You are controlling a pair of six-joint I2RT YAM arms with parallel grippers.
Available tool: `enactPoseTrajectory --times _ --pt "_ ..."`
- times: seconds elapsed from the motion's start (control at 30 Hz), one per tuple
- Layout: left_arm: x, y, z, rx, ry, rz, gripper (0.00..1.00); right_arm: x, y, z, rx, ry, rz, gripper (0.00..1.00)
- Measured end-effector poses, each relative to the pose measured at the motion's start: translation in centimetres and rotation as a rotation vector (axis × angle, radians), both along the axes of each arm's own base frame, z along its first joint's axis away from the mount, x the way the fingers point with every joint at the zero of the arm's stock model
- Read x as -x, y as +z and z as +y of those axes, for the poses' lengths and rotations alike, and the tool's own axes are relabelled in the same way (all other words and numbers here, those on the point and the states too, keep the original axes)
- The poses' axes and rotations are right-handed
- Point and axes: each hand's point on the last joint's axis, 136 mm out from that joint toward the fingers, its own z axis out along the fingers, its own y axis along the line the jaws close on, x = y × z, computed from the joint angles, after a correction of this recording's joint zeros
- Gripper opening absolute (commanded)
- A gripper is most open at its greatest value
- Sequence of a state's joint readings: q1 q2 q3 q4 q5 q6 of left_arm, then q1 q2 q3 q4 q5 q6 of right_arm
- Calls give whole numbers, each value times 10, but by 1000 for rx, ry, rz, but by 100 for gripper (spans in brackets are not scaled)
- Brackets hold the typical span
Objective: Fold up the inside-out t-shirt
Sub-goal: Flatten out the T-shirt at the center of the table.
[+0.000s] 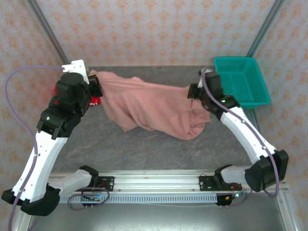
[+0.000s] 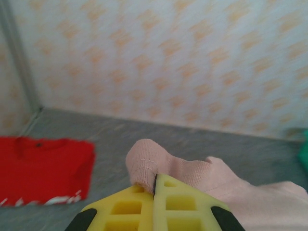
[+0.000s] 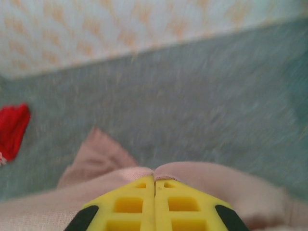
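The pink t-shirt (image 1: 154, 108) is stretched out between the two arms, over the middle of the gray table (image 1: 144, 154). It is bunched and wrinkled. It sags lower toward its right end, where a loose lump of cloth hangs down. I cannot tell if that lump touches the table. The left gripper (image 1: 94, 89) holds the left end of the t-shirt near the back left of the table. In the left wrist view its yellow fingers (image 2: 178, 202) are pressed tight together, and a small fold of pink cloth (image 2: 149, 161) sticks up from between their tips. The right gripper (image 1: 195, 91) holds the other end of the t-shirt. In the right wrist view its yellow fingers (image 3: 130, 204) are pressed together too, with the edge of the pink cloth (image 3: 192, 173) pinched at the tips. A red garment (image 2: 43, 171) with white marks lies flat on the table, on the left in the left wrist view. A bit of it also peeks out by the left gripper in the top view. A green basket (image 1: 240, 82) sits at the back right corner of the table, near the right gripper. A wall (image 1: 154, 29) with a small orange pattern stands behind the table.
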State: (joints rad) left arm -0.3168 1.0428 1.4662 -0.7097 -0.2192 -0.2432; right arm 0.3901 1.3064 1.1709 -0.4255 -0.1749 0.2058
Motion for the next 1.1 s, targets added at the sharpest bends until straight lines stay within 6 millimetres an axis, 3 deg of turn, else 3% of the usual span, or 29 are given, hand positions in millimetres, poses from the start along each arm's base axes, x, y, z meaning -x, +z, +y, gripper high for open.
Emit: enactPoseTrajectory --times 0.07,0.17,0.27,0.37,0.73,0.8,0.87,0.93,1.0,1.1 --pt "-6 -28 17 -32 61 88 0 11 -46 15 20 51 117 35" --pt "-12 -61 27 -54 95 192 0 29 -103 13 71 63 268 41" --pt "-12 -88 23 -58 71 271 0 49 -134 6 80 65 353 45" --pt "-10 -104 19 -55 49 312 0 61 -153 11 39 75 407 49" --pt "-9 -114 9 -16 3 335 0 9 -187 85 -131 176 424 54" --pt "-9 -114 7 -11 -5 337 0 5 -193 94 -145 190 430 46" --pt "-9 -114 6 -7 -11 338 0 0 -195 103 -155 200 429 22" --pt "-9 -114 6 -7 -12 338 0 -4 -195 105 -146 197 417 7" --pt "-9 -114 7 -6 -9 338 0 -9 -190 98 -128 184 394 0" --pt "-9 -114 15 2 14 338 0 -14 -165 66 -108 136 333 0"
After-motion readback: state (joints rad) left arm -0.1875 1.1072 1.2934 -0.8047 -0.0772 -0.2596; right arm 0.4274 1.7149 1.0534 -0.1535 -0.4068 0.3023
